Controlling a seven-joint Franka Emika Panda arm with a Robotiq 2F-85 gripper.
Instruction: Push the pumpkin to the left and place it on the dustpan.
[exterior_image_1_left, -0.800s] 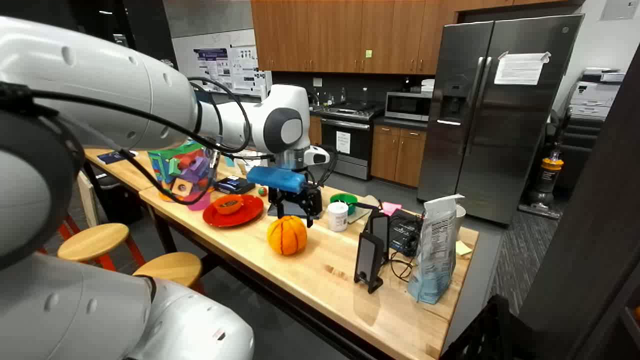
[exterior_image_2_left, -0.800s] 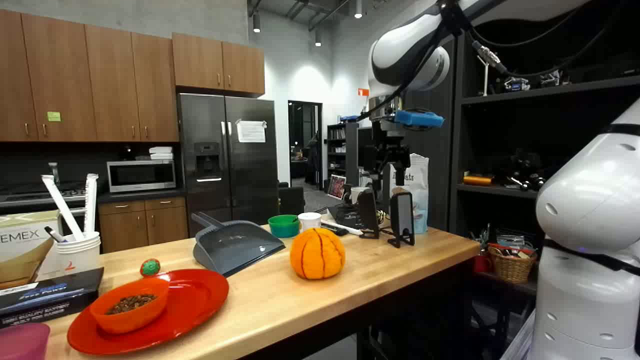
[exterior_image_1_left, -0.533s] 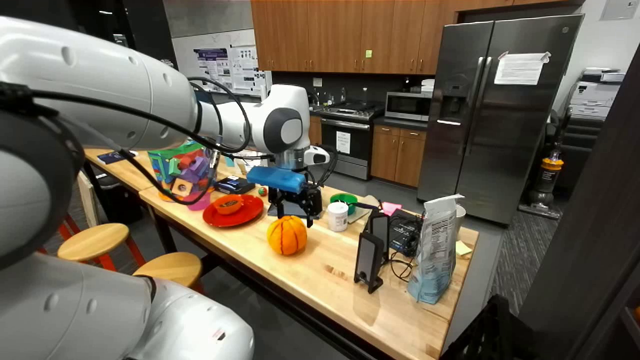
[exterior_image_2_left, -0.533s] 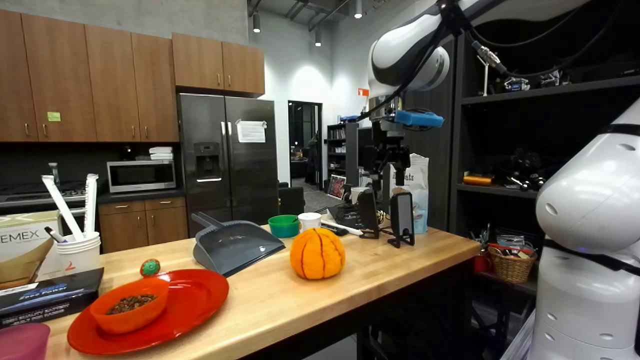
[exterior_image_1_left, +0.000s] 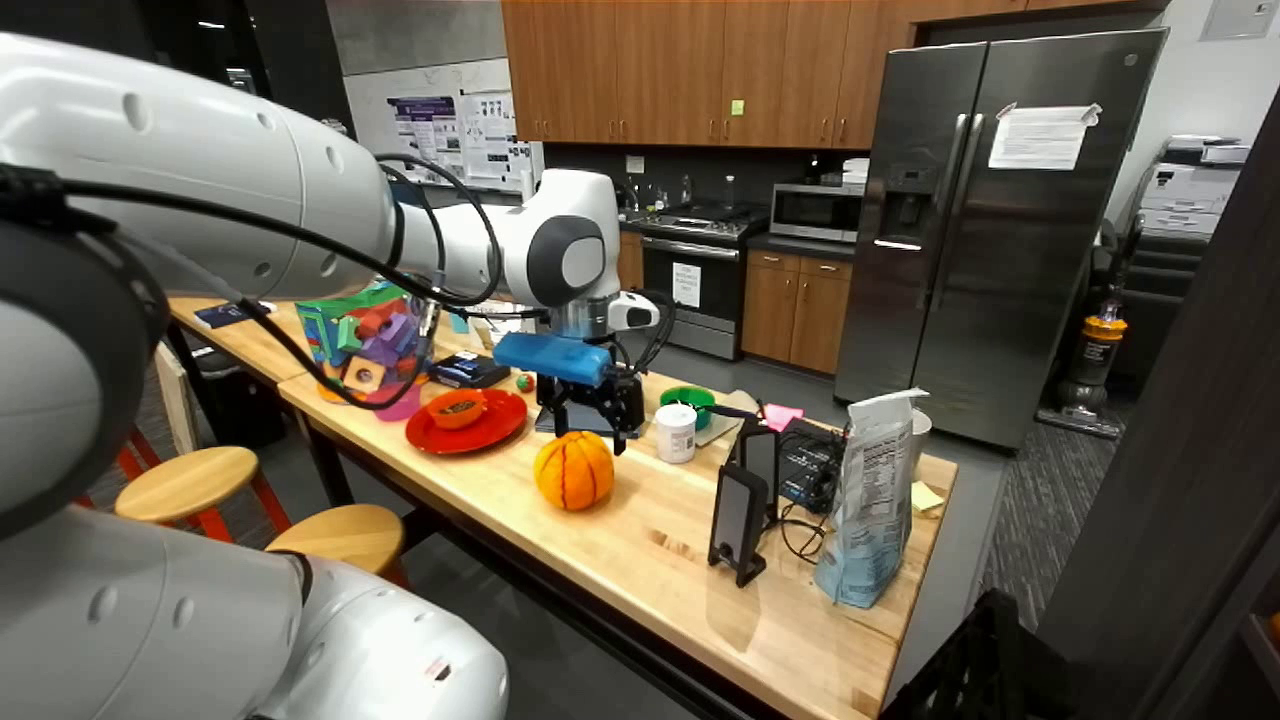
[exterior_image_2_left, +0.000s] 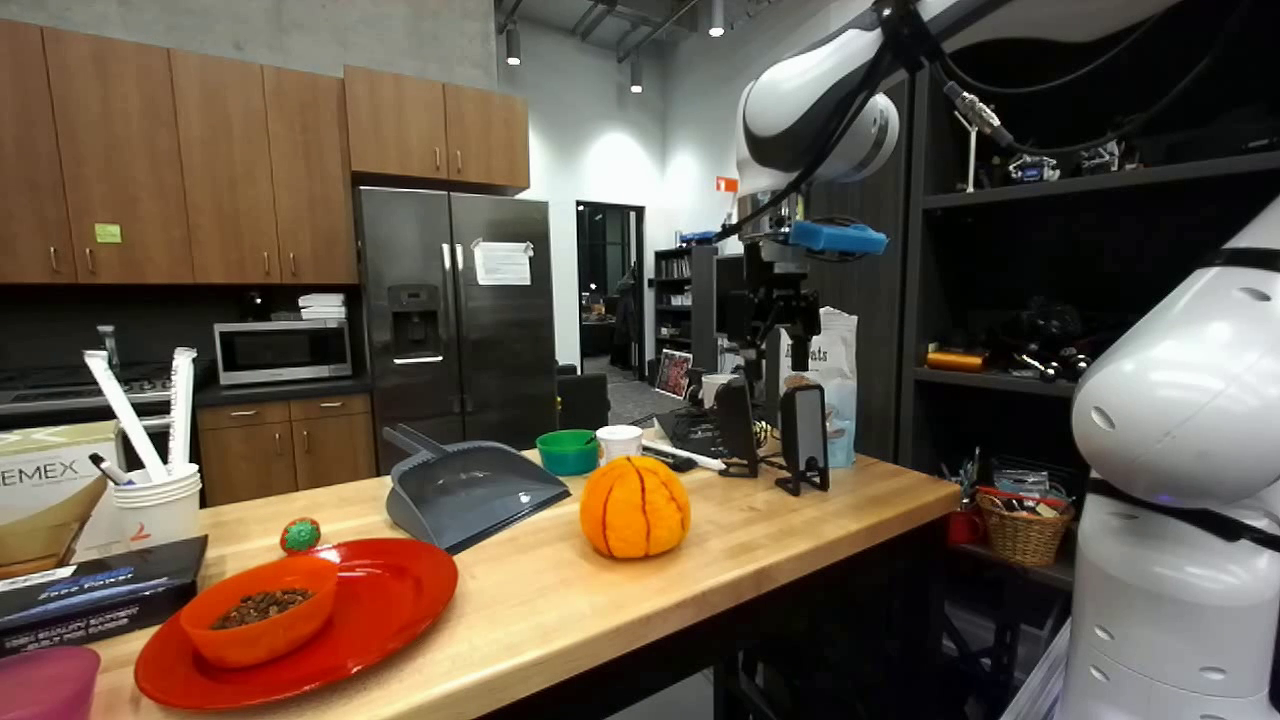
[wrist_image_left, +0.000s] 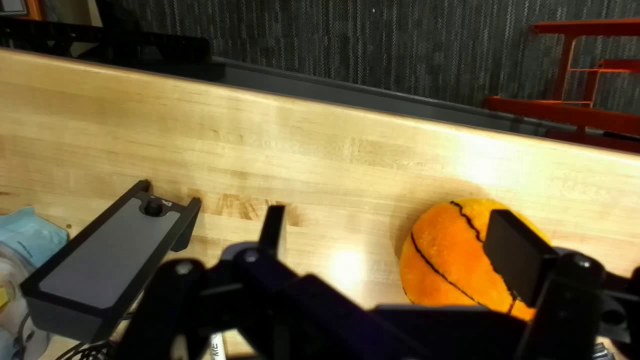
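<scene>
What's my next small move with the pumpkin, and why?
I'd edge the open gripper toward the black speaker before lowering: in the wrist view one finger overlaps the pumpkin, so descending here might press it. Contact from that side would likely push it toward the grey dustpan.

the arm (exterior_image_1_left: 250, 150) was bent, and its gripper (wrist_image_left: 392, 235) hung pointing down with both fingers (wrist_image_left: 517, 257) spread wide apart.

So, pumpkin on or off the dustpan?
Off: in an exterior view, the pumpkin sits on the tabletop, apart from the grey dustpan.
</scene>
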